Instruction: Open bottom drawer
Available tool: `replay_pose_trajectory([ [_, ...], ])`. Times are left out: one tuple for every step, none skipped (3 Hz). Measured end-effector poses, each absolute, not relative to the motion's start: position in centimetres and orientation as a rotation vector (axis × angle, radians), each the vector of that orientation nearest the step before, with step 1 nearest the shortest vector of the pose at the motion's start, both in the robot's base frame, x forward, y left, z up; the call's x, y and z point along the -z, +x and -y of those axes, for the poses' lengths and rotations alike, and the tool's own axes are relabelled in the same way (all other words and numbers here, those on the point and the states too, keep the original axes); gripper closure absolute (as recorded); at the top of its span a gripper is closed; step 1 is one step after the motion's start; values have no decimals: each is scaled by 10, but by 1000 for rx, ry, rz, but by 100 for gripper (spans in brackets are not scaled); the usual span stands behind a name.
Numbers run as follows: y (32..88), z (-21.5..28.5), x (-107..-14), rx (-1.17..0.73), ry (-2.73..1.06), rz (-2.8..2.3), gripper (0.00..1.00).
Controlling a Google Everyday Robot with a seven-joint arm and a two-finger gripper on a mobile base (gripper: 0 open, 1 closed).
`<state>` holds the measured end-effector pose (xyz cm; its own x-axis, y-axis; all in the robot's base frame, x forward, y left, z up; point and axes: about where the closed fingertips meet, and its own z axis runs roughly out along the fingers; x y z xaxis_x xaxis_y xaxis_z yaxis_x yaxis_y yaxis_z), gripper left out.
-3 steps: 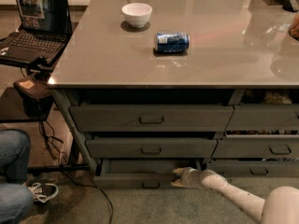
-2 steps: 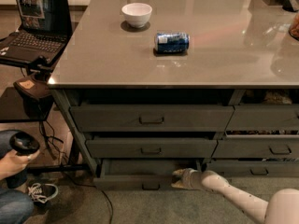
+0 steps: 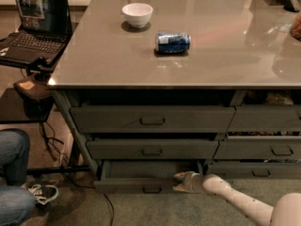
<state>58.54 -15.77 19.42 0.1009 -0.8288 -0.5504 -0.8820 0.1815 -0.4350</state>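
The wide, dark grey bottom drawer [image 3: 124,184], the one with the shallowest front in the left stack, stands partly pulled out from the cabinet. A strip of its plain grey interior shows behind the front panel, and its small rectangular centre pull [image 3: 151,189] faces the camera. The robot's pale tool [image 3: 184,181] sits low, just above the floor, at the right end of that drawer's front and touching it or very nearly so. Whether the tool is spread or pressed together I cannot tell. Its white speckled arm [image 3: 235,199] reaches in from the lower right corner.

Above the drawer, the taller dark grey middle drawer [image 3: 188,149] and the taller dark grey top drawer [image 3: 103,119] each stick out a little from the frame. To the right is the neighbouring stack of dark grey drawers [image 3: 268,119].

On the glossy grey tabletop [image 3: 235,55] a round white bowl [image 3: 137,14] stands upright near the far left. A blue drink can [image 3: 173,42] lies on its side nearer the front, apart from the bowl.

At the left, an open black laptop [image 3: 40,22] rests on a low side stand. Below it, a person's blue-jeaned legs [image 3: 13,157] and a dark sneaker with white laces [image 3: 41,192] show at the edge of the view, and a dark cable [image 3: 111,210] trails across the floor
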Motion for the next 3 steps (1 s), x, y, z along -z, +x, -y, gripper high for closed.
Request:
replay_pose_trajectory([
  [552,157,-196,-87,-1625,-1701,100],
  [536,163,-199,-74,-1619,-1700,100],
  [536,162,-199,-74,-1620,-1699,100],
])
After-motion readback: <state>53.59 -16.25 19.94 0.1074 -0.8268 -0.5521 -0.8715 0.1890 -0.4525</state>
